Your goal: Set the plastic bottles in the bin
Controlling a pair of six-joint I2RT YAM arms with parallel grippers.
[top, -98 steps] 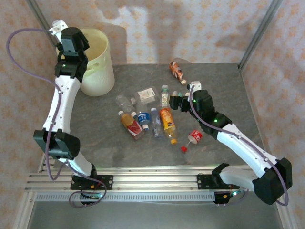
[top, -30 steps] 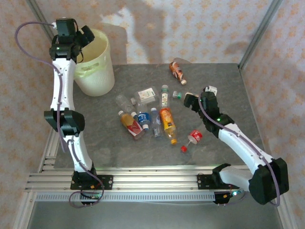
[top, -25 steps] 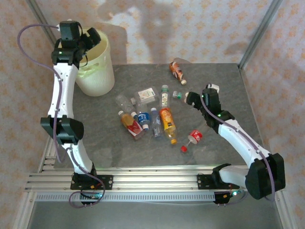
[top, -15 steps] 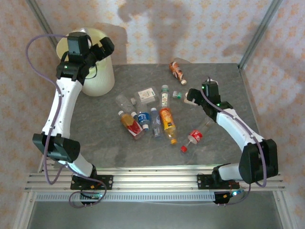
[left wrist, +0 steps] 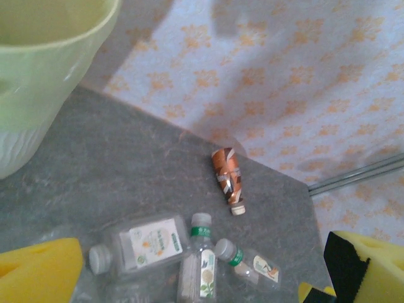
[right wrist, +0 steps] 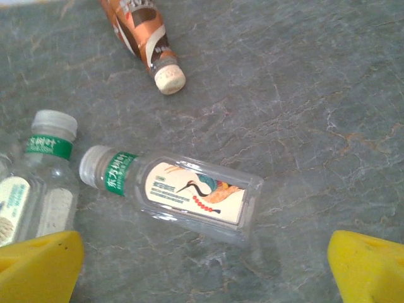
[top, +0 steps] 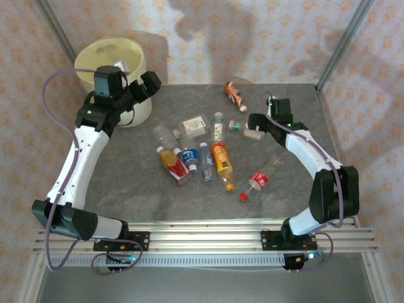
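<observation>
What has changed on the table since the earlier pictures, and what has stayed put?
The left end effector swung from over the bin toward the plastic bottles, open and empty. The right end effector shifted right, off the middle of the cluster, open over a crane-label bottle. The bottles and the bin stayed put.

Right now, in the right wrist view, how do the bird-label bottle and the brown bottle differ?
The bird-label bottle is clear with a green neck band; the brown bottle is wrapped in orange-brown. The bird-label bottle's cap points left; the brown bottle's cap points toward the camera. Both lie on the table.
</observation>
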